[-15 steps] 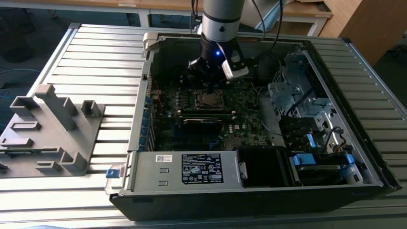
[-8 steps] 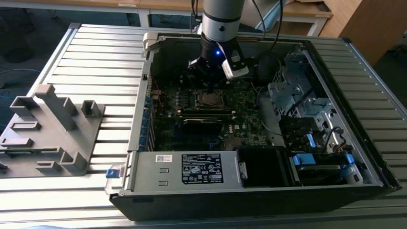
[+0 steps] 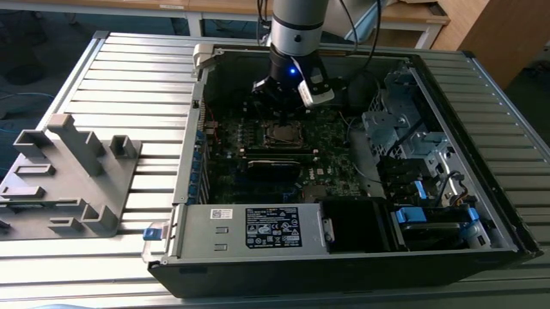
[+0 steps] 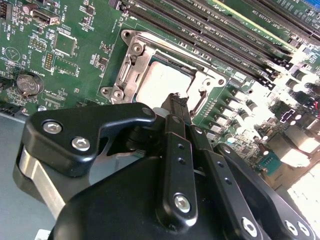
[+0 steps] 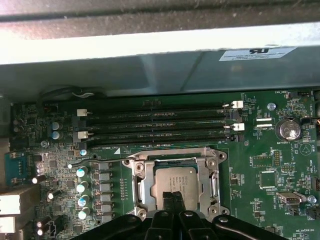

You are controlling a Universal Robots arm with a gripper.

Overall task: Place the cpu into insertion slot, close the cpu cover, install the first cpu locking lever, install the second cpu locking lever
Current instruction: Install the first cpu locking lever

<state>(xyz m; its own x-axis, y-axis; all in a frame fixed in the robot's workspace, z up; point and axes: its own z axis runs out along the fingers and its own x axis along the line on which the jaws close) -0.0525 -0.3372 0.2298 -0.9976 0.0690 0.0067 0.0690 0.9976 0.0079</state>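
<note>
Upper centre, exterior view: gripper, fingers closed empty, above seated chip; probably light, stiff, fragile, best held by edges.

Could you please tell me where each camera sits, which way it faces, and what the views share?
Exterior view: off the arm, looking down into the open black computer case; shows the grey arm and black gripper.
First wrist view: on the wrist, looking along the gripper at the square silver-grey cpu.
Second wrist view: on the wrist, angled past the gripper onto the same cpu.
All three share cpu and gripper.
</note>
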